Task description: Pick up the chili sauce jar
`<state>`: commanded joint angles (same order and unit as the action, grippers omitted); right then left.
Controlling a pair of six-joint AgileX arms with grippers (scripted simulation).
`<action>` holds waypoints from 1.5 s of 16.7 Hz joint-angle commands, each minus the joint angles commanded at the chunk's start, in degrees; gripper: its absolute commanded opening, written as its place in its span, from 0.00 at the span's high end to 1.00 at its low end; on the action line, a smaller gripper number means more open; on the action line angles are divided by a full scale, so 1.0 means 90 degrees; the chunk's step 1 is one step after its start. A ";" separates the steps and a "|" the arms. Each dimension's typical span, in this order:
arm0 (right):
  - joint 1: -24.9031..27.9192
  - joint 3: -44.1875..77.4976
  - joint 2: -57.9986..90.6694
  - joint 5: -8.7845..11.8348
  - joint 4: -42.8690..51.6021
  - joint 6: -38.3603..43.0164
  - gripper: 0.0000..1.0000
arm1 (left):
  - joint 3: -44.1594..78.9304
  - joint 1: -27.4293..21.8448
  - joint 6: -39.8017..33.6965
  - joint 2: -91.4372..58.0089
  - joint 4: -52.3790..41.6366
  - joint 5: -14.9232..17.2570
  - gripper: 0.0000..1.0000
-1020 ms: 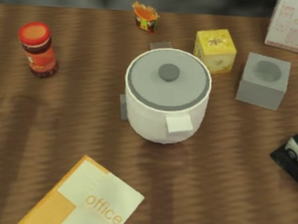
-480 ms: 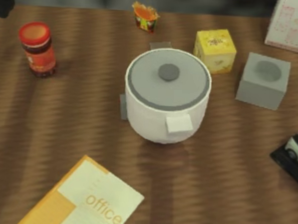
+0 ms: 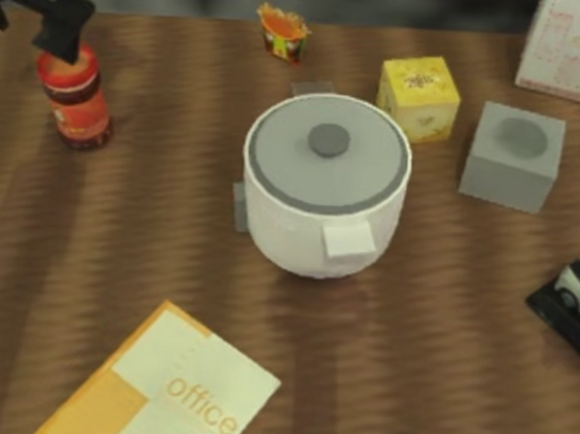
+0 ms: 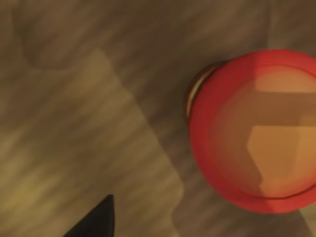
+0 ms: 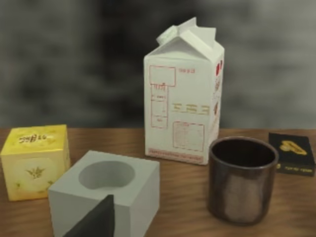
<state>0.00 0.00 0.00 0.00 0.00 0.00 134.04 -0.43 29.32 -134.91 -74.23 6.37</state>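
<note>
The chili sauce jar [image 3: 74, 104] stands upright near the far left corner of the worktop [image 3: 124, 228]. It has a red lid, dark red sauce inside and a red label. The left tool [image 3: 59, 22] hangs right above the jar and covers part of the lid in the top view. I cannot tell if its fingers are spread or pressed together. In the left wrist view the red lid [image 4: 256, 131] looks big and close, with a dark fingertip [image 4: 96, 219] well off to one side of it, not touching.

Farther along the back edge sits a small crinkled orange snack packet [image 3: 283, 32]. In the middle of the worktop is a big white pot [image 3: 324, 185] with a grey lid. Past the pot are a yellow box [image 3: 419, 96], a grey block [image 3: 513, 156] with a round dip in it, and a white milk carton [image 3: 568, 47]. An orange and white booklet [image 3: 164, 385] lies at the near edge.

The right wrist view shows the carton, the block, the yellow box and a dark metal cup [image 5: 241, 180].
</note>
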 joint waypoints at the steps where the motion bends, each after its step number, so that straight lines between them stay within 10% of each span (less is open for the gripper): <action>1: 0.0000 0.0000 0.0000 0.0000 0.0000 0.0000 0.00 | 0.0351 -0.0003 0.0067 -0.0343 -0.0179 0.0012 0.00; 23: 0.0000 0.0000 0.0000 0.0000 0.0000 0.0000 0.00 | 0.0144 -0.0074 0.0172 -0.1273 0.0563 0.0029 0.00; 25: 0.0000 0.0000 0.0000 0.0000 0.0000 0.0000 0.00 | 0.0144 -0.0074 0.0172 -0.1273 0.0563 0.0029 0.15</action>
<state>0.00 0.00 0.00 0.00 0.00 0.00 135.34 -1.10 30.87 -146.37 -69.16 6.63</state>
